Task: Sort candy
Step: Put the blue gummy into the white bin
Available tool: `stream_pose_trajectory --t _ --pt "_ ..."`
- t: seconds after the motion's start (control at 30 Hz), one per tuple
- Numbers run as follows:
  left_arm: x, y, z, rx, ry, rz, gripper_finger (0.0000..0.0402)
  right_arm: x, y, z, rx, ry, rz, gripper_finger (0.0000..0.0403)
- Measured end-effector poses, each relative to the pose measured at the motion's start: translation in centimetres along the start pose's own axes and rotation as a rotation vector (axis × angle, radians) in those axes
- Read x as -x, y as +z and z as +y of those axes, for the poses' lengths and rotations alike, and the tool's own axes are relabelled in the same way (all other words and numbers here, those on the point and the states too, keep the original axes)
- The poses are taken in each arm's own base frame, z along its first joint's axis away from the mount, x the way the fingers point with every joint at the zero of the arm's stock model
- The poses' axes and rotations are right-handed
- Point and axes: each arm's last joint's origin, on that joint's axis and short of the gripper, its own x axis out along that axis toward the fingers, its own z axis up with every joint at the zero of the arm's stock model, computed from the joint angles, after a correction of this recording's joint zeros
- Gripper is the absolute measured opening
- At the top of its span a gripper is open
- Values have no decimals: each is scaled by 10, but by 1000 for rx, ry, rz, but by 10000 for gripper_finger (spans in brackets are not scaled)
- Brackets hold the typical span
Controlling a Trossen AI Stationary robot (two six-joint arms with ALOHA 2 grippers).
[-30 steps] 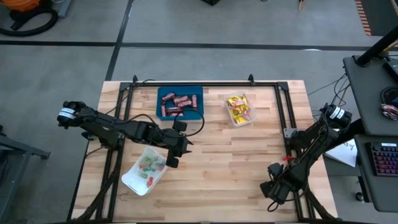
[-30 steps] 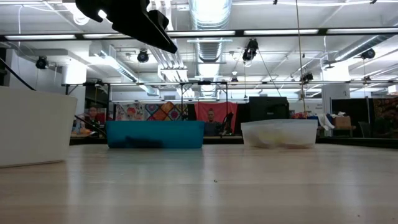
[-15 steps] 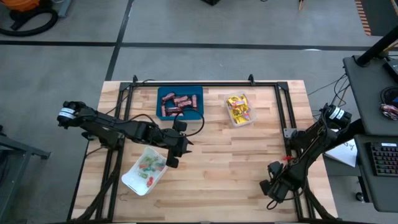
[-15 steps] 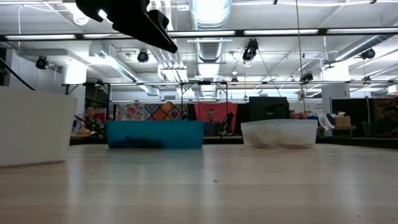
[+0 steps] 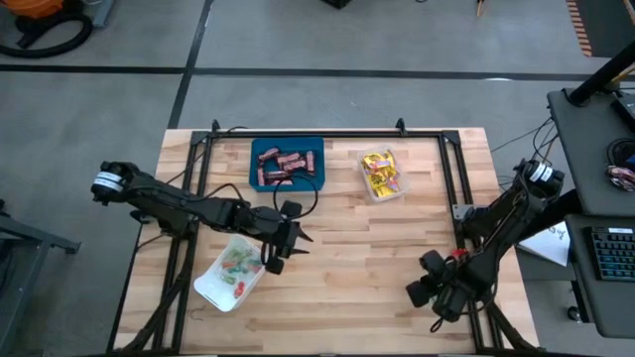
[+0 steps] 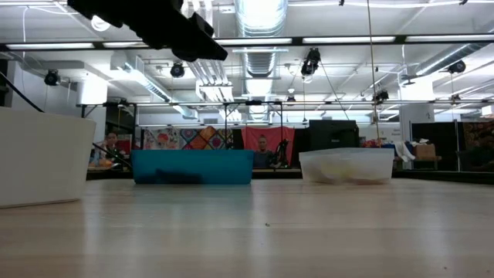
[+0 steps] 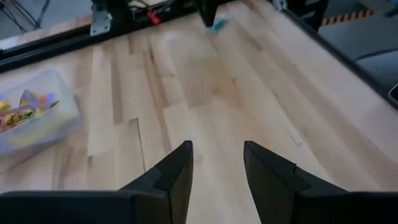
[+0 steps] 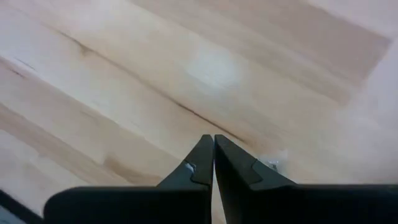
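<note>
Left claw point(image 7: 216, 163) parted above table point(image 7: 205, 93), beside white tray.

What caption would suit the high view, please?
Three trays hold sorted candy; left hand open, right hand shut.

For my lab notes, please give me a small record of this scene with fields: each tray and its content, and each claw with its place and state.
blue tray: brown-red mini bars
clear tray: yellow packets
white tray: pastel sweets
left claw: above the white tray's edge, open, empty
right claw: low over bare wood near the table's right front, shut, nothing between the fingers
loose candy on the table: one, by the right claw
</note>
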Motion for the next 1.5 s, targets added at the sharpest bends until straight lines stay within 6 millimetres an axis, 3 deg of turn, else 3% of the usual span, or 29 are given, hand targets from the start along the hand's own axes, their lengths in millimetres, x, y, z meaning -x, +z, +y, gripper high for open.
stream_pose_trajectory --t 0.1,0.3,0.5,0.73,0.9,1.1,1.3,1.5 --pt "-2 -8 -1 26 5 -16 125 5 2 0 0 17 1 9" --pt "-3 -13 -2 66 7 -19 111 8 -3 -2 -4 -51 180 16" --pt "-3 -10 -1 56 12 -50 96 6 -3 -2 37 -75 207 65" --pt "-3 -8 0 53 16 -63 88 -13 -4 -2 73 -141 178 129" --pt "-3 -7 0 53 17 -66 88 -22 -4 -2 91 -176 161 147" --pt "-3 -7 0 53 17 -71 88 -32 -4 -1 115 -214 153 119" --pt "-3 -7 0 53 18 -73 88 -31 -3 0 132 -206 155 22" --pt "-3 -8 -1 53 12 -99 88 -19 2 4 151 -70 71 10"
